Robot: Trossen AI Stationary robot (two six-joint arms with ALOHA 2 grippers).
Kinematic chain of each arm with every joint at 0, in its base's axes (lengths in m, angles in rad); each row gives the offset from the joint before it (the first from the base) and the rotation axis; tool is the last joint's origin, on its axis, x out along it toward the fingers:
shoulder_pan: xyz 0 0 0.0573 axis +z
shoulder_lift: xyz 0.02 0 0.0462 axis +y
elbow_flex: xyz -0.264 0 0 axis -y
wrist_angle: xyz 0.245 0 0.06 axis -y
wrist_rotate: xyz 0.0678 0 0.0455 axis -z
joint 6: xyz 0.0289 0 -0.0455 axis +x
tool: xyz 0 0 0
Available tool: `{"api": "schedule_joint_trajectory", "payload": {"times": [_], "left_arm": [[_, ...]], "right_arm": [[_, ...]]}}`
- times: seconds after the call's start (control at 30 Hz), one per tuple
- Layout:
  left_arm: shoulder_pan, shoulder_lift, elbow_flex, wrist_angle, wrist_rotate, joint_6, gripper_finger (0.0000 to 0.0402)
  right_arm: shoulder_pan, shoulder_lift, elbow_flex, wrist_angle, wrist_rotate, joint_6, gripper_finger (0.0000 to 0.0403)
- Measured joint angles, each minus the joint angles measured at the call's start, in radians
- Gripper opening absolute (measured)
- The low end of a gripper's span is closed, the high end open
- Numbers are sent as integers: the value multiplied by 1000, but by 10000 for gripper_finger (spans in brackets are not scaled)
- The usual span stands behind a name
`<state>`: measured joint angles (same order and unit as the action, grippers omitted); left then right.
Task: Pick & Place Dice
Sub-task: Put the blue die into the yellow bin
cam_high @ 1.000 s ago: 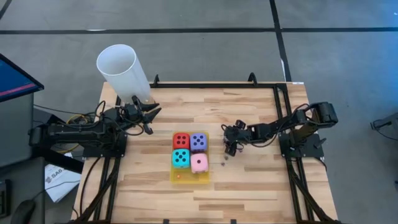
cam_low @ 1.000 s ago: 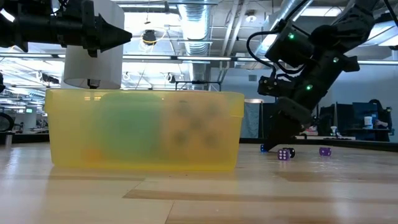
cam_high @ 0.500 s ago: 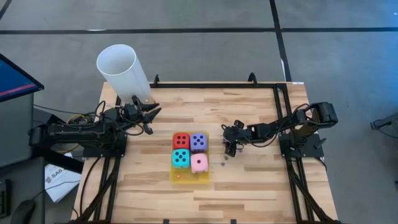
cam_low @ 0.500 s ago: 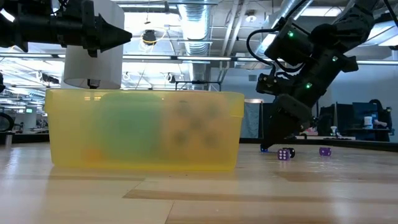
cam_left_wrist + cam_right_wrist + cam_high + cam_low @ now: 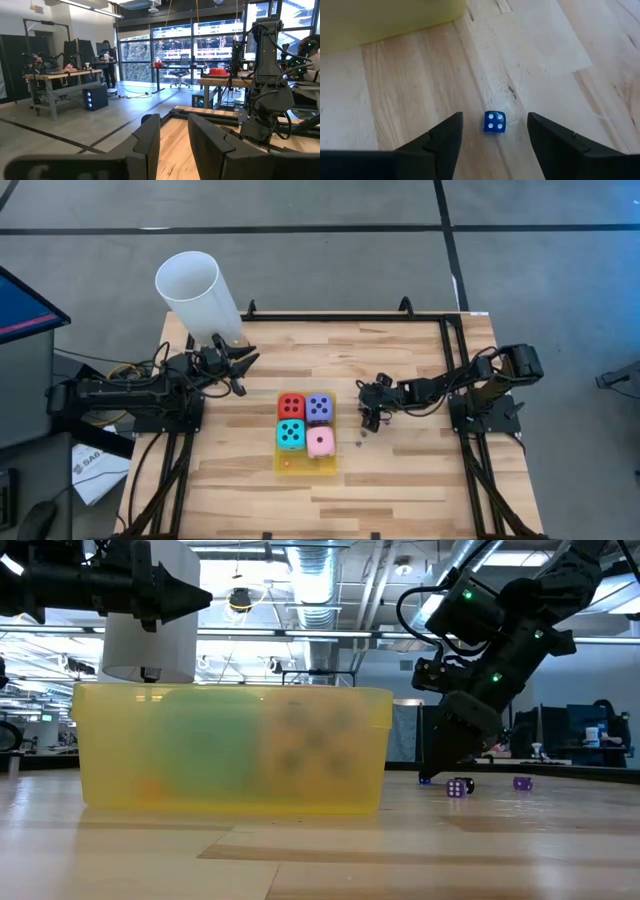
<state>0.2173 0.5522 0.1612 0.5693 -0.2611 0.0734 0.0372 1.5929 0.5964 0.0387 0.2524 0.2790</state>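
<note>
1. Four big dice already sit in the yellow tray [image 5: 277, 463]: the red die [image 5: 291, 406], the purple die [image 5: 319, 407], the cyan die [image 5: 290, 434] and the pink die [image 5: 320, 442], packed two by two. I judge that part done.
2. What seems left is the tiny dice lying on the surface [image 5: 400, 480] just right of the tray. The low view shows two small purple dice [image 5: 459, 787] there, one farther right than the other.
3. The right claw [image 5: 493, 131] hangs low over a small blue die [image 5: 494, 121], beside the tray's right edge. Its jaws stand open on either side of the die, not touching it, so the grasp is not yet made.
4. The left claw [image 5: 173, 135] waits well left of the tray, near a tall white cylinder [image 5: 196, 293]. Its fingers stand slightly apart and hold nothing.
5. The surface is pale wooden planking in a black frame.
6. Beyond it lies a grey floor with dark lines, and an open workshop with benches, desks, large windows and a person standing far off.
</note>
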Motion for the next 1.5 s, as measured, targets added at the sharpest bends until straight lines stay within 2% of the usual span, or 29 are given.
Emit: {"api": "schedule_joint_trajectory", "payload": {"times": [0.17, 0.8, 1.5], "left_arm": [[0, 0, 0, 0, 0, 0, 90], [0, 0, 0, 0, 0, 0, 90], [0, 0, 0, 0, 0, 0, 90]], "right_arm": [[0, 0, 0, 0, -44, -25, 218], [-27, 0, 0, 0, -43, -25, 213], [-27, 0, 0, 0, -45, -25, 96]]}}
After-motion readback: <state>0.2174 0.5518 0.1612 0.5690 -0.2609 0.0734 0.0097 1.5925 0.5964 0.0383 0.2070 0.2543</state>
